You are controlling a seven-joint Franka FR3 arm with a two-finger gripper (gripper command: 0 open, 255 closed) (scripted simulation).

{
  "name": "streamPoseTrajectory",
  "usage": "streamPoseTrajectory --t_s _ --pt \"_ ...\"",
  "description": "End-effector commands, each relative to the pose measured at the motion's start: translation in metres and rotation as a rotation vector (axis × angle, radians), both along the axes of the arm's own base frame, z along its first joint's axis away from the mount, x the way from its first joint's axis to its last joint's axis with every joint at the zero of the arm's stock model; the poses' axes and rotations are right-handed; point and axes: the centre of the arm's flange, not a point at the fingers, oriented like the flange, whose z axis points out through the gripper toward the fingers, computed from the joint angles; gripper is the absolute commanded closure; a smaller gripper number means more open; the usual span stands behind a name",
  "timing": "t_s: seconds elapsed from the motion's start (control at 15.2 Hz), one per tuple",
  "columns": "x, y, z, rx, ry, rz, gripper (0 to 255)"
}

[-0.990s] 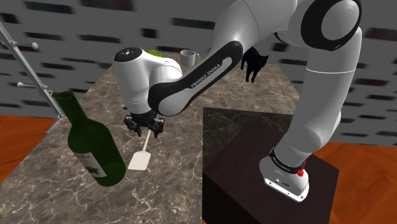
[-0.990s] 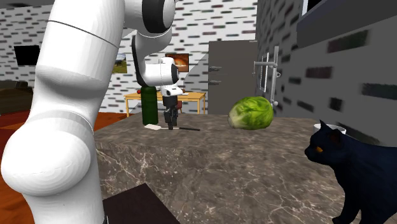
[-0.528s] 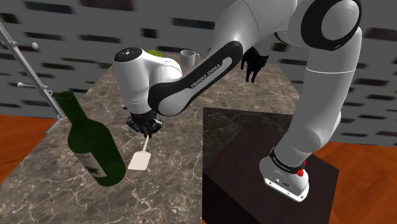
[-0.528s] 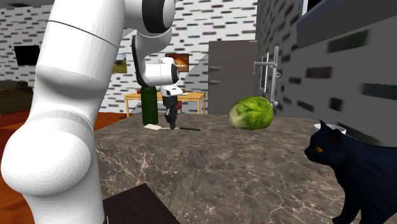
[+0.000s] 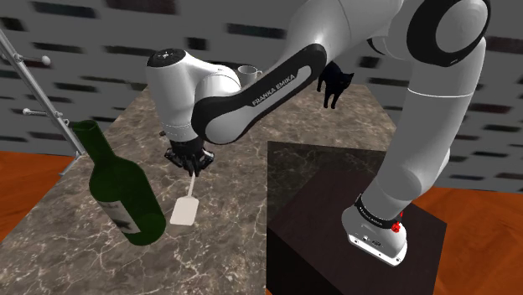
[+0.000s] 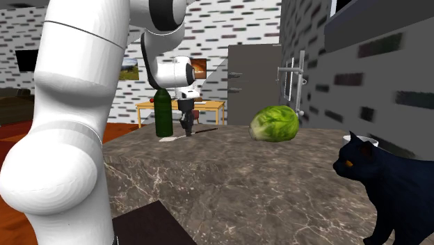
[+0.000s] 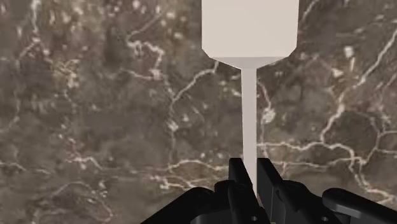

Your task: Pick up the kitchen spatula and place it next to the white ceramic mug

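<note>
The gripper (image 7: 250, 184) pinches the spatula (image 7: 249, 38) by its thin stem, with the pale blade hanging beside the green bottle (image 5: 126, 188) near the worktop's (image 5: 226, 247) left edge in the shoulder view. The mug (image 5: 248, 70) stands at the far end.

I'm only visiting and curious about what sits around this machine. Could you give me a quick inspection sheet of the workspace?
Surface: dark marbled counter with pale veins.
Job's things: white spatula, blade out ahead of the hand; white mug at the counter's far end.
Clutter: green bottle beside the spatula; green lettuce-like head; black cat.
Grippers: black fingers shut on the spatula's handle.
Cables: nothing seen.
Surroundings: grey brick walls, orange-brown floor, dark box stand.
</note>
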Motion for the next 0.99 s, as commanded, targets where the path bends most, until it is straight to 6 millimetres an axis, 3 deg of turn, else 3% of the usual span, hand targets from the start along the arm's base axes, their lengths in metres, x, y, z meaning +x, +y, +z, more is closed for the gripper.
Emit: streamPoseTrajectory --t_s 0.0,0.92 --pt "0.0 0.001 0.011 0.0 0.0 0.0 255" --pt "0.0 0.001 0.085 0.0 0.0 0.0 255"
